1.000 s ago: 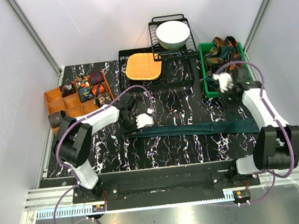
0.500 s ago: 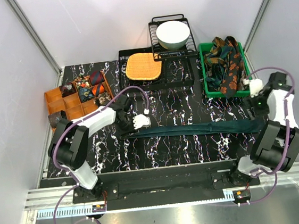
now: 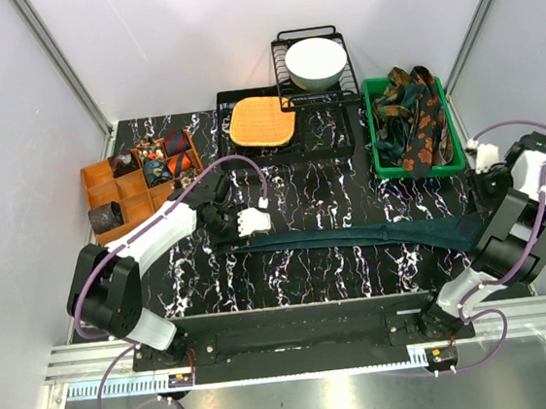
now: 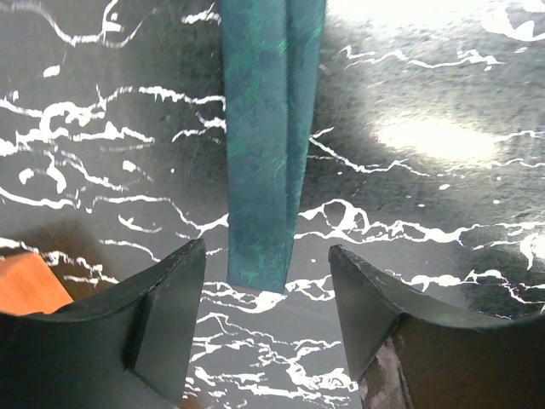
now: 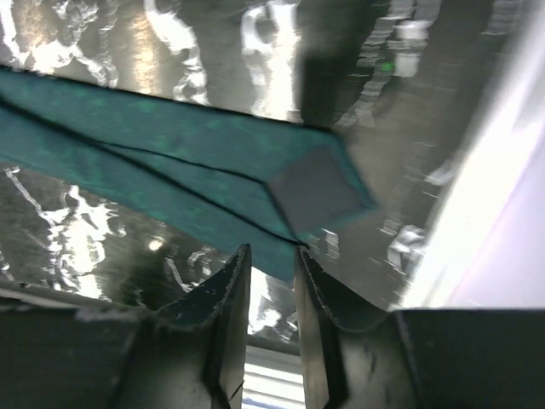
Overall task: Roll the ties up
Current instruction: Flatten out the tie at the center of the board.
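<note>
**A:** Top view first, quick. Where's the tie?

**B:** The teal tie (image 3: 355, 237) lies flat at full length across the table (image 3: 300, 280), narrow end left, wide end right. The left gripper (image 3: 253, 221) is over the narrow end. The right gripper (image 3: 483, 158) is out by the wide end, at the table's right edge.

**A:** Progress?

**B:** Rolled ties (image 3: 156, 163) sit in compartments of the orange box (image 3: 106, 191), so I'd count several as done. Patterned ties (image 3: 411, 126) are heaped unrolled in the green bin (image 3: 421, 173). I'd judge there's plenty left.

**A:** Left wrist?

**B:** The left gripper (image 4: 266, 247) has its fingers spread wide. The teal tie (image 4: 264, 170) has its narrow tip on the table between them and touches neither. The claw is released and grasps nothing. There's no turn in the fabric, so I'd say this roll hasn't started.

**A:** Right wrist?

**B:** The wide end of the teal tie (image 5: 213, 170) lies seam side up. The right gripper (image 5: 271, 250) has its jaws nearly together, with only a thin gap. The tie's near edge sits right at the tips. I can't tell if it's pinched or just close.

**A:** Step in hand?

**B:** My guess is it's lined up to start coiling from the narrow end. After this one, the bin pile is what's left.
</note>
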Robot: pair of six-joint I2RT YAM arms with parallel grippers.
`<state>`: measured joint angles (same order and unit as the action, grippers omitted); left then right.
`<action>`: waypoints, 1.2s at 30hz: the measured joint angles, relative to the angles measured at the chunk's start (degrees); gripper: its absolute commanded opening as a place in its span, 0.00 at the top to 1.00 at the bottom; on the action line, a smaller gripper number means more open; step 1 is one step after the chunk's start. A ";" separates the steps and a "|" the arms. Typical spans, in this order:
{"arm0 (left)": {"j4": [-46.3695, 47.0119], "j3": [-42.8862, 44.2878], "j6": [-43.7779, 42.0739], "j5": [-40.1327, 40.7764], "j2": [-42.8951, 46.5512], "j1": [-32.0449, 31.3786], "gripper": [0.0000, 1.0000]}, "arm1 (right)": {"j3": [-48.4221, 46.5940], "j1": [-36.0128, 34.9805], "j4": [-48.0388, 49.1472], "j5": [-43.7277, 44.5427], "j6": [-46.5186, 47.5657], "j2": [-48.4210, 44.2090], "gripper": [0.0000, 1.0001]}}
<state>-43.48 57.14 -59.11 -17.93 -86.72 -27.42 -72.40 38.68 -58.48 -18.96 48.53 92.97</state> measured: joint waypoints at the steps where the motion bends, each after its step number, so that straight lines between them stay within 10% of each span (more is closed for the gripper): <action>1: -0.11 0.04 -0.74 -0.55 -0.02 0.00 0.35 | 1.16 -0.74 0.50 -0.24 -0.42 0.26 0.69; 21: -0.48 6.62 -5.31 -3.37 -13.22 -3.06 0.45 | 9.49 -4.72 13.75 6.25 -2.25 8.68 0.76; 29: -0.39 7.21 -4.22 -1.60 -15.32 -4.09 0.88 | 11.45 -4.79 16.57 8.41 -0.90 7.10 0.77; 36: -0.22 5.33 -4.09 -1.05 -12.04 -3.58 0.99 | 12.83 -4.92 18.51 10.08 0.24 6.05 0.77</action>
<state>-43.70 62.48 -63.20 -18.98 -98.76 -31.00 -59.57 33.76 -39.97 -8.88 48.77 99.02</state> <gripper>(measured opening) 0.044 0.232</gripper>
